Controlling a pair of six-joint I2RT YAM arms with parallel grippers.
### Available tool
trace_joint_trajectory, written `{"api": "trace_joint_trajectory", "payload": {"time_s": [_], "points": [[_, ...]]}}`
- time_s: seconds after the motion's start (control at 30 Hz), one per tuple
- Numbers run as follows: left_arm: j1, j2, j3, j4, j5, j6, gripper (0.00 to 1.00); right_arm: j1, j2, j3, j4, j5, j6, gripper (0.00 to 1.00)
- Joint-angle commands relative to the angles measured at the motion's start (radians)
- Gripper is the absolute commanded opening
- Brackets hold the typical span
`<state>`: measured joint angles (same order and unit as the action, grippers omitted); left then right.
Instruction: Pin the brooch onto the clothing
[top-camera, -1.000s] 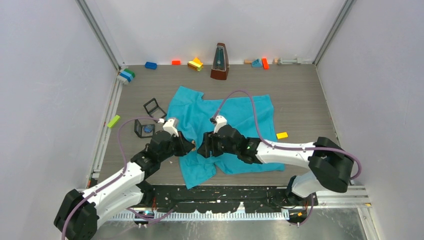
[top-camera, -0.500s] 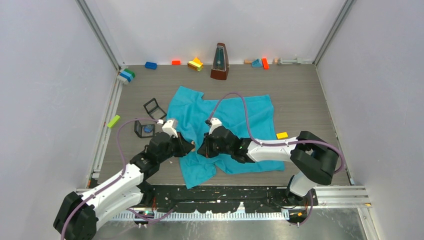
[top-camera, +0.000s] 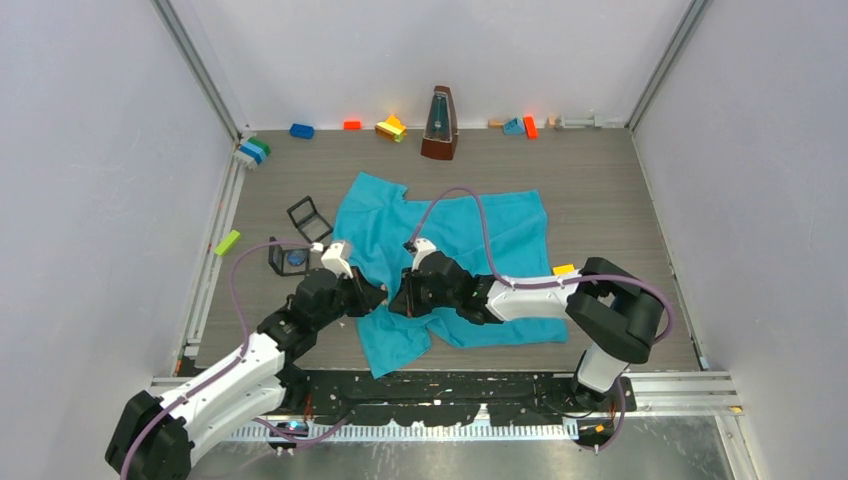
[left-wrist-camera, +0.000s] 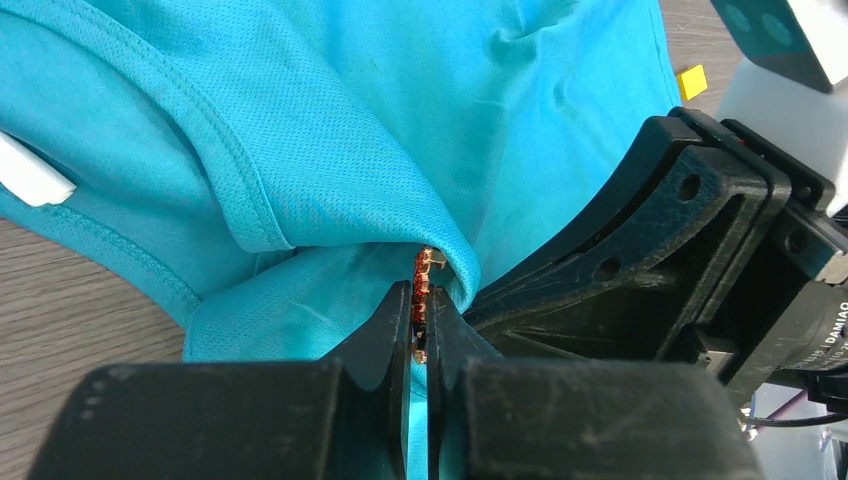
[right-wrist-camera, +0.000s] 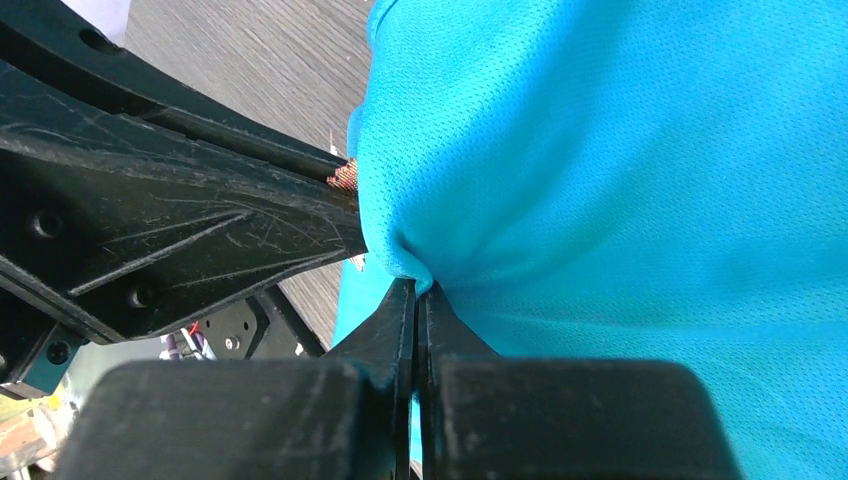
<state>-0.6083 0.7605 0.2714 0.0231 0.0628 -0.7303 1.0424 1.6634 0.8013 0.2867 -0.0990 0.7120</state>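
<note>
The clothing, a teal T-shirt, lies spread on the table, its white neck label at the left of the left wrist view. My left gripper is shut on the brooch, a small copper-and-red beaded piece that stands upright against a raised fold of the shirt. My right gripper is shut on a pinch of that same fold, with the brooch peeking out beside the left gripper's fingers. From above, both grippers meet tip to tip at the shirt's near left part.
A small clear box and its black lid sit left of the shirt. A metronome and several coloured bricks line the back wall. A green brick lies at the left, a yellow one at the right.
My right gripper has closed on the shirt fold and its arm has shifted a little to the left. The left gripper has kept its hold on the brooch.
</note>
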Motion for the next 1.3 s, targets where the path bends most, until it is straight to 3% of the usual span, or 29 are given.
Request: {"api": "trace_joint_trajectory", "payload": {"time_s": [0.0, 1.27], "points": [[0.003, -0.029, 0.005, 0.107, -0.014, -0.017, 0.0, 0.003, 0.028, 0.032, 0.044, -0.046, 0.015, 0.01], [0.013, -0.099, 0.011, 0.141, -0.014, -0.057, 0.0, 0.003, 0.115, 0.008, 0.073, -0.062, 0.114, 0.0]]}}
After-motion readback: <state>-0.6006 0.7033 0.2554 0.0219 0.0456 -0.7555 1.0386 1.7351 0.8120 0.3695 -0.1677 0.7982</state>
